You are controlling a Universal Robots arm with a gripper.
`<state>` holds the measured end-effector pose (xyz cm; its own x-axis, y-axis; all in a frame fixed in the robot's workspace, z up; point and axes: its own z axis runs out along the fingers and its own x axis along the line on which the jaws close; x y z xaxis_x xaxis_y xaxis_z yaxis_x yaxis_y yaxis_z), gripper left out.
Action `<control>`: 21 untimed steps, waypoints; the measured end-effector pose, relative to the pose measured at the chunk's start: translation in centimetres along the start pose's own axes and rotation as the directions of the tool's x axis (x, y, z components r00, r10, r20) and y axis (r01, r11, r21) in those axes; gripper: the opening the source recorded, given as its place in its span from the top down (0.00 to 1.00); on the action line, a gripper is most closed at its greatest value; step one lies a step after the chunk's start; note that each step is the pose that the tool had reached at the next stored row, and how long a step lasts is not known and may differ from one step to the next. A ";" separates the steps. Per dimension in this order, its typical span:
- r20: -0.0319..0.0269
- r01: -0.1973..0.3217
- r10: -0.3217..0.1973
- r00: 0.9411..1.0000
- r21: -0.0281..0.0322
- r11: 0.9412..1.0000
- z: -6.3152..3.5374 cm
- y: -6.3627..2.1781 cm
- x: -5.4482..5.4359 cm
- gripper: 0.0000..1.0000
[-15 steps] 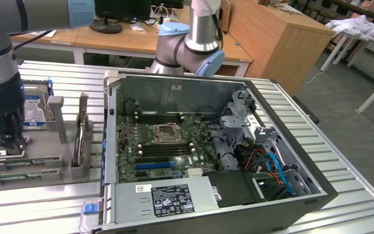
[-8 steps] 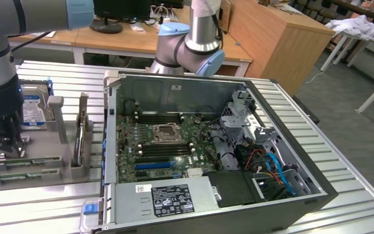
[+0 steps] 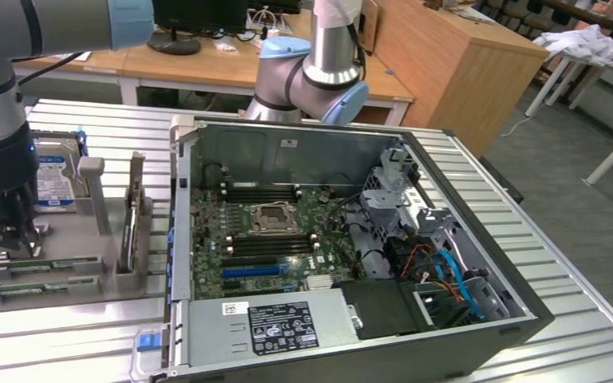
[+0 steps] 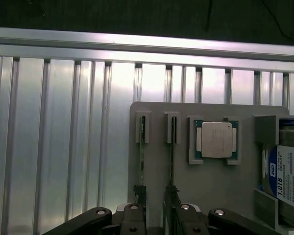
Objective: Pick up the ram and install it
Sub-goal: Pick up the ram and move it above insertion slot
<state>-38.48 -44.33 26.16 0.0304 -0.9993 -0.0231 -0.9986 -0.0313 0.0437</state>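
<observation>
Gripper point(image 4: 155, 191) spread (seemingly empty) just over the ram point(image 4: 142, 159) in its tray point(image 4: 210, 188).

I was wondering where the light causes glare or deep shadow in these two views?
Wrist view: bright streaks of glare on the ribbed table, near-black background beyond its edge. Exterior view: the table washes out at the exterior view's left edge; the computer case is dimmer inside than the table around it.

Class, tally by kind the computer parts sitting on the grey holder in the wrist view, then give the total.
Ram sticks: 2
Processor chip: 1
Hard drive: 1
Total: 4
</observation>
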 end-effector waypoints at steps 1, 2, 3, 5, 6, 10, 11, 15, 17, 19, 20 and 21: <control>0.000 0.000 0.000 1.000 0.000 1.000 0.06 0.00 0.0 0.70; 0.000 0.000 0.000 1.000 0.000 1.000 0.15 0.00 0.0 0.70; 0.000 0.000 0.000 1.000 0.000 1.000 0.27 -0.01 0.0 0.70; 0.000 0.000 0.000 1.000 0.000 1.000 0.55 -0.02 0.0 0.70; 0.000 0.000 0.000 1.000 0.000 1.000 0.69 -0.03 0.0 0.70; 0.000 0.000 0.000 1.000 0.000 1.000 1.23 -0.05 0.0 0.70; 0.000 0.000 0.000 1.000 0.000 1.000 1.36 -0.06 0.0 0.70; 0.000 0.000 0.000 1.000 0.000 1.000 1.64 -0.07 0.0 0.70; 0.000 0.000 0.000 1.000 0.000 1.000 1.64 -0.07 0.0 0.70; 0.000 0.000 0.000 1.000 0.000 1.000 1.65 -0.05 0.1 0.70; 0.000 0.000 0.000 1.000 0.000 1.000 1.65 -0.03 0.2 0.70; 0.000 0.000 0.000 1.000 0.000 1.000 1.64 0.00 0.4 0.70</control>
<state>-38.55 -44.65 24.52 0.0303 -0.9993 -0.0231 -0.9986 -0.0313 0.0438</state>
